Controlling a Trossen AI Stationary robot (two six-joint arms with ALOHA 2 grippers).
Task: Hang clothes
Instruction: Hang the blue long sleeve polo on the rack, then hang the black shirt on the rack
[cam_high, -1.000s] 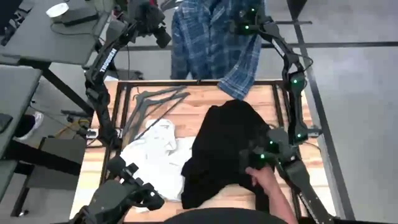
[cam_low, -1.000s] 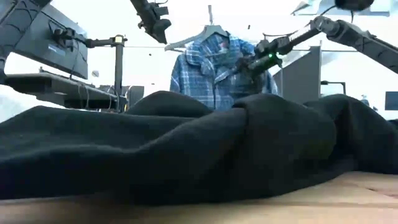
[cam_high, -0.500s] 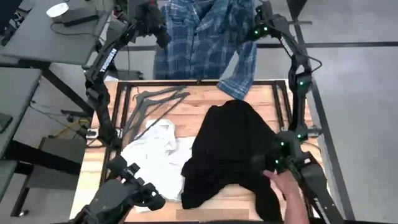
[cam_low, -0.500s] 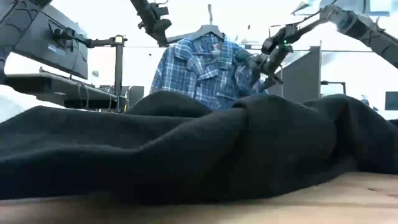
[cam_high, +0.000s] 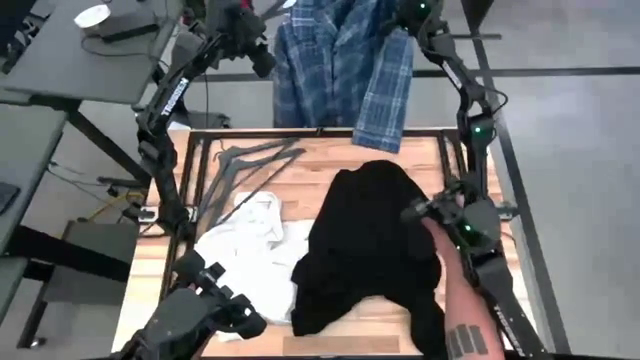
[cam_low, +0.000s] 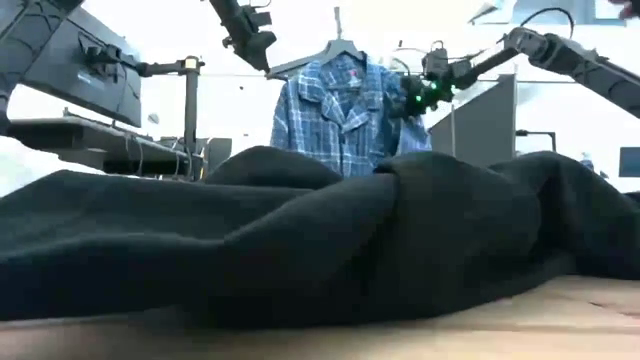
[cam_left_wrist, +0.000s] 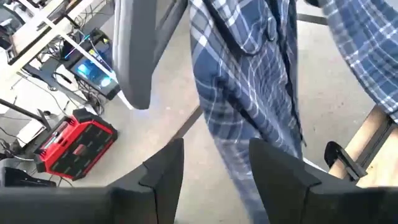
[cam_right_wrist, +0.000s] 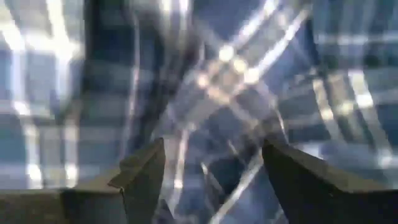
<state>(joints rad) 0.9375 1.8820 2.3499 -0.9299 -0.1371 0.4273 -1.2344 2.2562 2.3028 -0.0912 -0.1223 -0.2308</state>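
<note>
While plaid shirt (cam_low: 345, 115) hangs (on hanger (cam_low: 335, 50)), black top (cam_high: 365, 240) lies tabled.

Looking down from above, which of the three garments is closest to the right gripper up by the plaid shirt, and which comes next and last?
From the right gripper, at the table's far edge:
1. The blue-and-white plaid button-up shirt, hanging right beside it.
2. The plain black top, spread mid-table, nearer the right side.
3. The plain white top, crumpled on the table's left side, beside the black one.
</note>
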